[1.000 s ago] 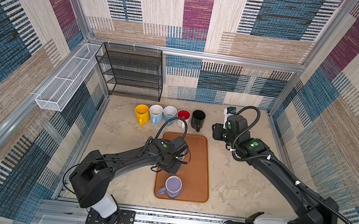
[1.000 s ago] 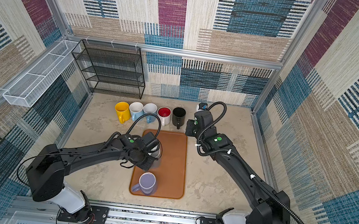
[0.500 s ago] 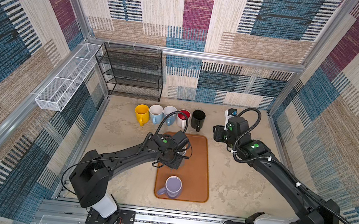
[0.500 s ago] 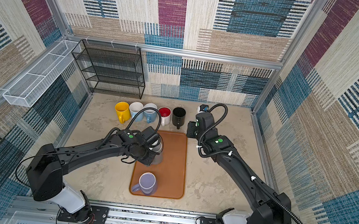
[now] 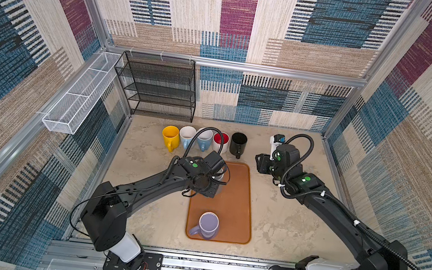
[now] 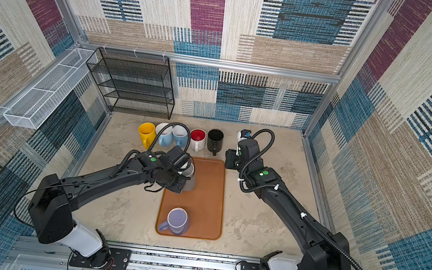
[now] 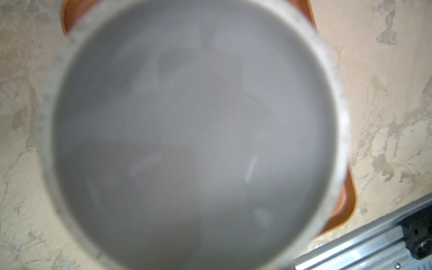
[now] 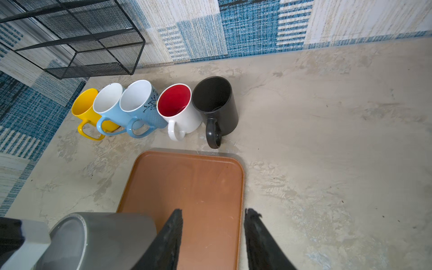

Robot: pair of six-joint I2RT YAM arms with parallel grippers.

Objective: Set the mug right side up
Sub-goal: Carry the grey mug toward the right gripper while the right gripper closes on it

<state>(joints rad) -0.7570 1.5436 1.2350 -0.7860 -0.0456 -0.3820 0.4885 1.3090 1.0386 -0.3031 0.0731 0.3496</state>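
Note:
A grey mug (image 6: 190, 184) hangs tilted on its side over the back left corner of the brown tray (image 6: 209, 198), mostly under my left wrist. My left gripper (image 5: 212, 179) is shut on it, with its fingers hidden. One round end of the mug (image 7: 194, 135) fills the left wrist view, blurred. The right wrist view has the mug (image 8: 105, 236) just left of my right gripper (image 8: 214, 211). The right gripper (image 5: 261, 163) stands open with nothing between its fingers, above the tray's back right edge.
A purple mug (image 5: 208, 225) stands upright at the tray's front. A row of upright mugs stands behind the tray: yellow (image 5: 171, 136), two pale blue, white with a red inside (image 8: 180, 112), black (image 5: 238, 144). A black wire rack (image 5: 158, 87) and a white wire basket (image 5: 79, 99) stand at the back left.
My left wrist has moved a little toward the back of the tray with the grey mug and turned it. The right arm has barely moved.

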